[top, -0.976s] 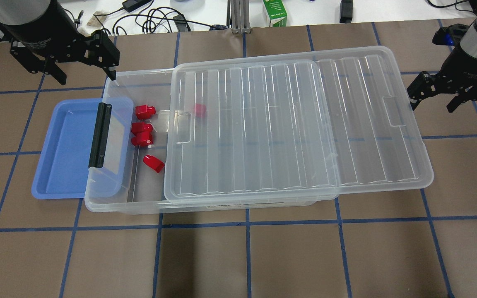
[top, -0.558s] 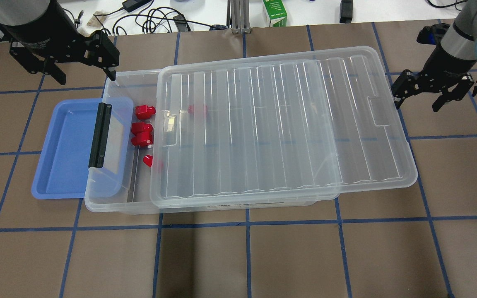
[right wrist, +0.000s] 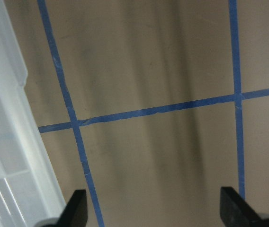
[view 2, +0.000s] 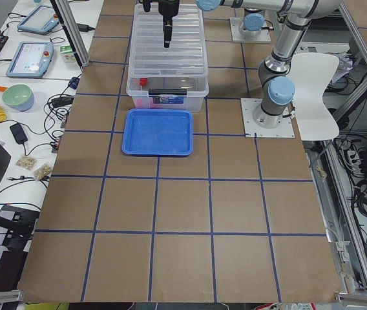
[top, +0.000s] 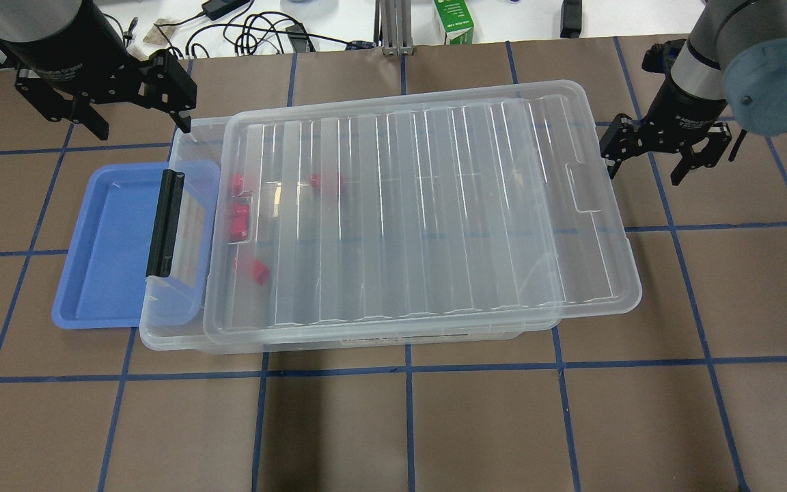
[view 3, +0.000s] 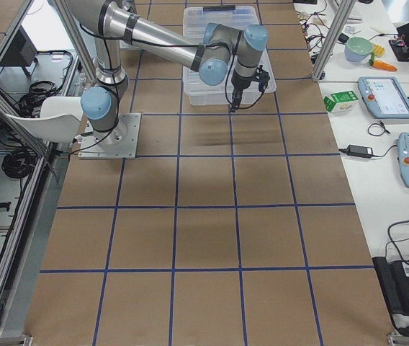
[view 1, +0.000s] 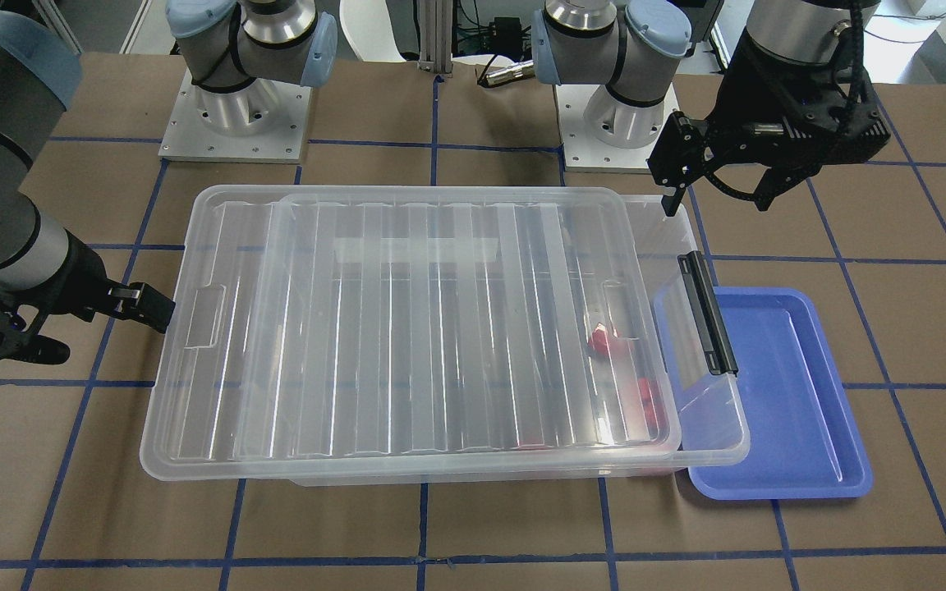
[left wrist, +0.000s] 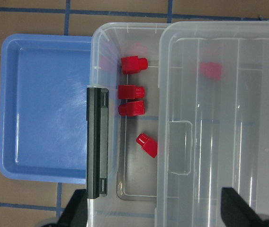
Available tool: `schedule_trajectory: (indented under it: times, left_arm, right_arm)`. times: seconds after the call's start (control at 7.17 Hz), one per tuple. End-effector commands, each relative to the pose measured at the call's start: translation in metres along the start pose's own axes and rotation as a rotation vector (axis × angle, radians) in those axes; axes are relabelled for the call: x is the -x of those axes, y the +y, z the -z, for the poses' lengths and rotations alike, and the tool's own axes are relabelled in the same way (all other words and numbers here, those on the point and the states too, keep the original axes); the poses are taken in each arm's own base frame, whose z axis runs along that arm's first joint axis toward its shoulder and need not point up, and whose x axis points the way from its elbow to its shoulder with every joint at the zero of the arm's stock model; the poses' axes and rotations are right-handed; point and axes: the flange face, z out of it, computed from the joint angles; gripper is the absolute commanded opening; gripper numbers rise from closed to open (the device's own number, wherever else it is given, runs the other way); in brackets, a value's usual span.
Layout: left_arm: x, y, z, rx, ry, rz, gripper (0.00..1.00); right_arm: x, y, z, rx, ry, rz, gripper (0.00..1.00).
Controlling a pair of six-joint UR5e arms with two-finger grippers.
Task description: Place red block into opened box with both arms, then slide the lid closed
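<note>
Red blocks (left wrist: pixel 133 64) in box (top: pixel 199 133), lid (top: pixel 421 205) mostly over it, left pincer (top: pixel 144 130) and right pincer (top: pixel 645 176) apart

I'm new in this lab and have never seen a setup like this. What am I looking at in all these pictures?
It is one robot with two arms at a table, shown at one moment by six cameras: one above and behind it, one facing it, one at each table end, and one on each wrist. The left gripper and the right gripper are both open and hold nothing. On the table stands a clear box with five red blocks inside; its ribbed lid covers most of it, leaving a gap at the latch end. A blue tray lies beside that end.
</note>
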Motion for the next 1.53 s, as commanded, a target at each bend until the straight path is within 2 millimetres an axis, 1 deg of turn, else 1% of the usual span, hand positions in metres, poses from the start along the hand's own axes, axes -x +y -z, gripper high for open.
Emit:
schedule_trajectory:
  times: [0.0,0.14,0.28,0.7,0.84,0.98,1.12,1.25,1.39]
  left_arm:
    - [0.000,0.000,0.001,-0.001,0.005,0.000,1.00]
    - [0.000,0.000,0.000,0.000,0.005,0.000,1.00]
    - [0.000,0.000,-0.001,0.002,0.005,0.000,1.00]
    - [-0.001,0.001,-0.001,0.002,0.005,0.000,1.00]
    - [0.000,0.001,-0.001,0.002,0.005,0.001,1.00]
    - [-0.001,0.001,-0.001,0.002,0.005,0.000,1.00]
    - [-0.001,0.001,-0.001,0.003,0.005,0.000,1.00]
    - [-0.001,0.001,-0.001,0.003,0.005,0.000,1.00]
    - [0.001,0.001,-0.001,0.003,-0.006,0.000,1.00]
  right_arm:
    - [0.012,0.002,-0.001,0.000,0.002,-0.004,1.00]
    - [0.018,0.003,-0.001,0.000,0.003,-0.015,1.00]
    - [0.031,0.006,-0.002,0.001,0.006,0.003,1.00]
    - [0.034,0.007,-0.002,-0.001,0.007,0.002,1.00]
    - [0.033,0.005,0.007,-0.019,0.009,0.004,1.00]
    - [0.033,0.004,0.022,-0.045,0.009,0.012,1.00]
    - [0.033,0.005,0.046,-0.071,0.011,0.012,1.00]
    - [0.030,0.023,0.086,-0.072,0.011,0.009,1.00]
    - [0.032,0.043,0.121,-0.075,0.013,0.012,1.00]
